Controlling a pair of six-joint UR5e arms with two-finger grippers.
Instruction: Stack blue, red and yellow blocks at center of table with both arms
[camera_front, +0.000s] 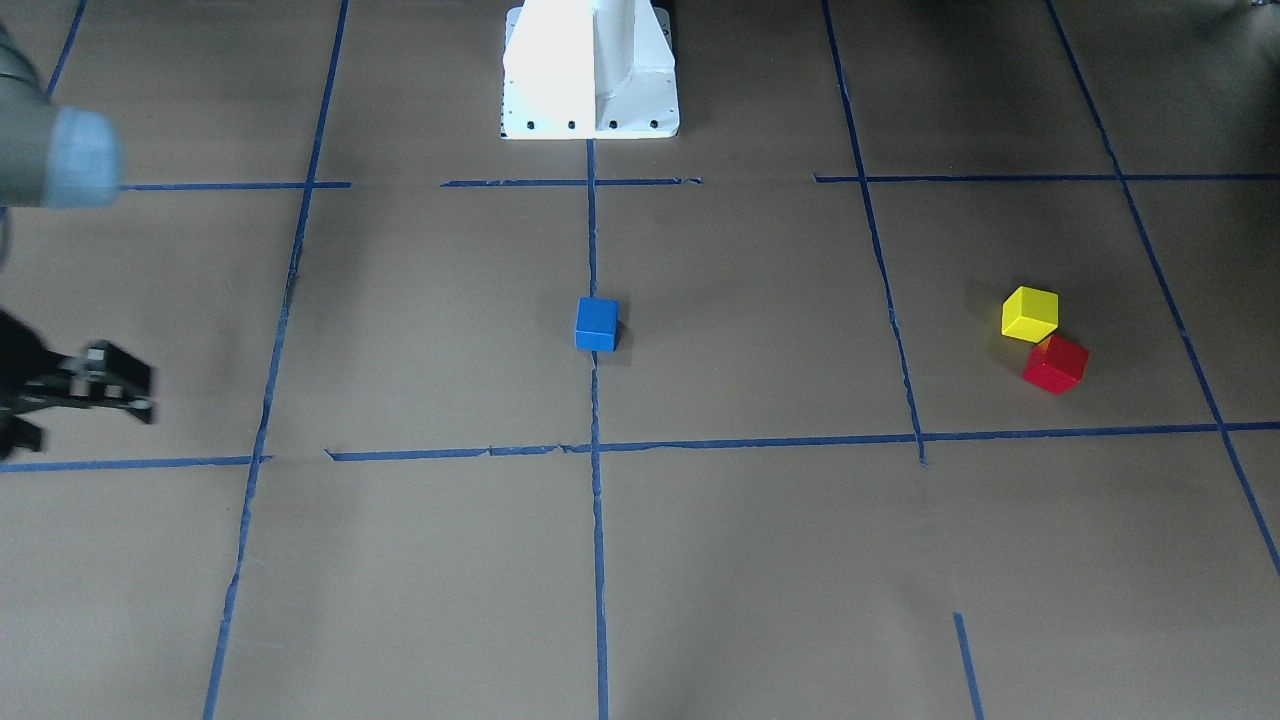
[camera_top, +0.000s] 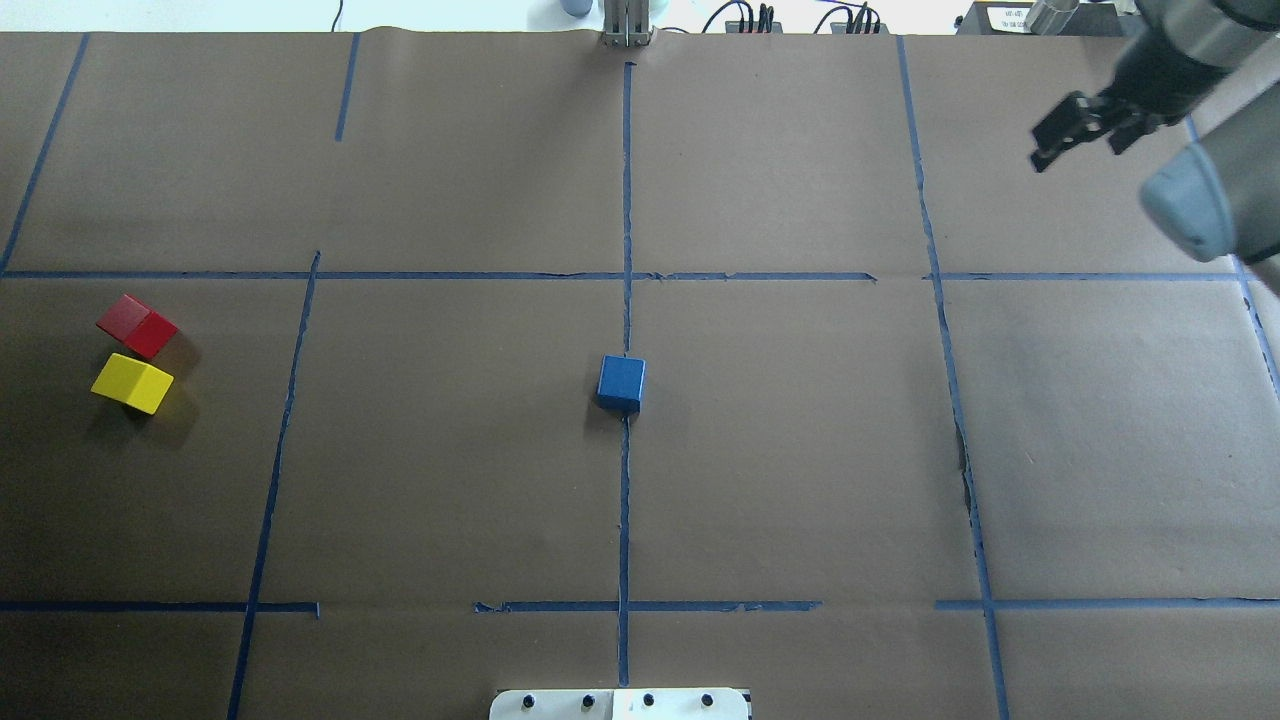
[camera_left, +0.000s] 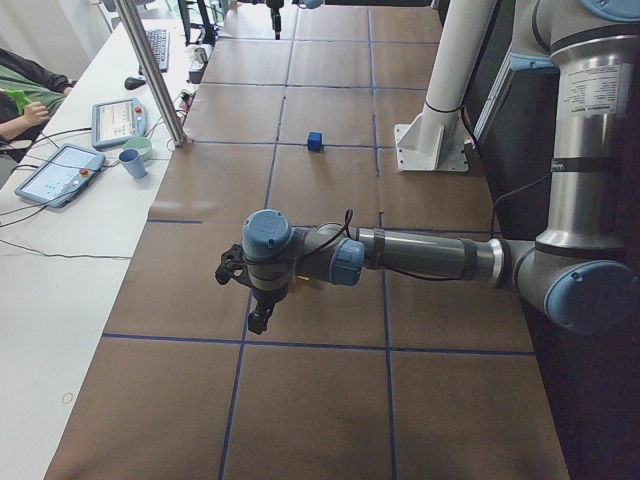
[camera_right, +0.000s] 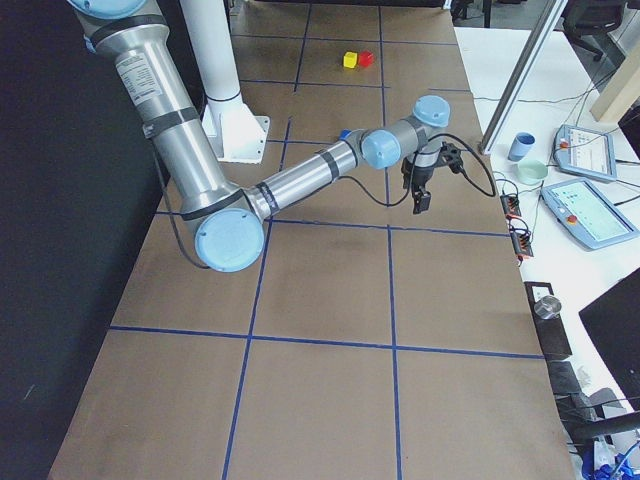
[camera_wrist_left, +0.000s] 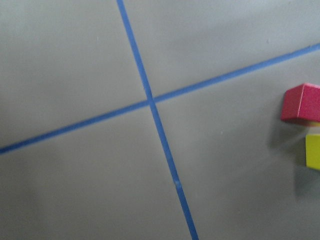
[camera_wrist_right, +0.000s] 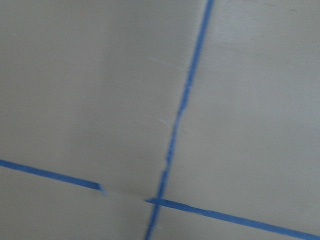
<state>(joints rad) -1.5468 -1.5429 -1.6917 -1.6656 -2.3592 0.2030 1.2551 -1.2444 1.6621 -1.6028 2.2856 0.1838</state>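
The blue block (camera_front: 596, 324) sits on the tape line at the table's centre (camera_top: 621, 382). The red block (camera_front: 1055, 364) and yellow block (camera_front: 1030, 313) lie touching each other on the robot's left side (camera_top: 137, 325) (camera_top: 132, 383). Both show at the right edge of the left wrist view, red (camera_wrist_left: 301, 103) above yellow (camera_wrist_left: 313, 151). My right gripper (camera_top: 1068, 130) hovers far out on the right, open and empty (camera_front: 125, 387). My left gripper (camera_left: 256, 312) shows only in the exterior left view, empty, and I cannot tell whether it is open or closed.
The white robot base (camera_front: 590, 80) stands at the table's near middle edge. Blue tape lines (camera_top: 626, 500) grid the brown table. A side desk with tablets (camera_left: 118, 120), a cup and a metal pole (camera_left: 150, 70) borders the far edge.
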